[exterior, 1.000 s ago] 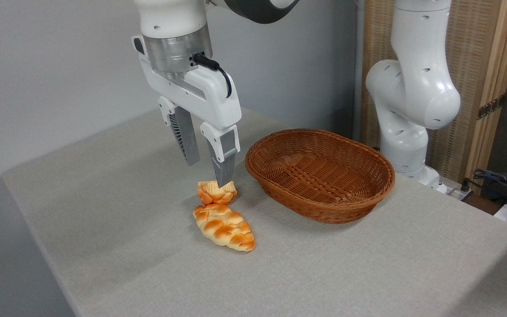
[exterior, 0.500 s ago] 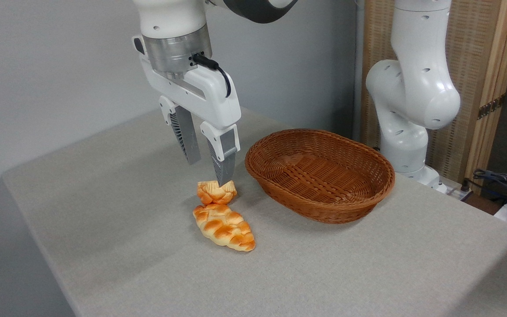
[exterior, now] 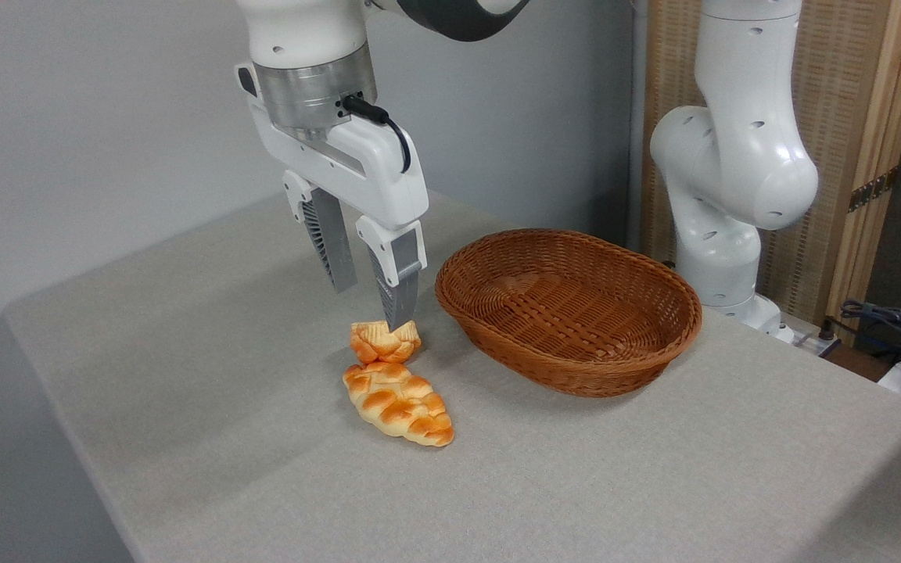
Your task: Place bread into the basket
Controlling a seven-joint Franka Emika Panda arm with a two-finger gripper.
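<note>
Bread (exterior: 385, 342) is touching the braided loaf (exterior: 400, 403), lying near the basket (exterior: 568, 310); the gripper (exterior: 372, 303) is hanging spread well above it.

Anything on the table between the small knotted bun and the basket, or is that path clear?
Bare tablecloth only. In the fixed camera view, nothing lies between the bun and the basket; the braided loaf sits on the bun's near side, off that path.
</note>
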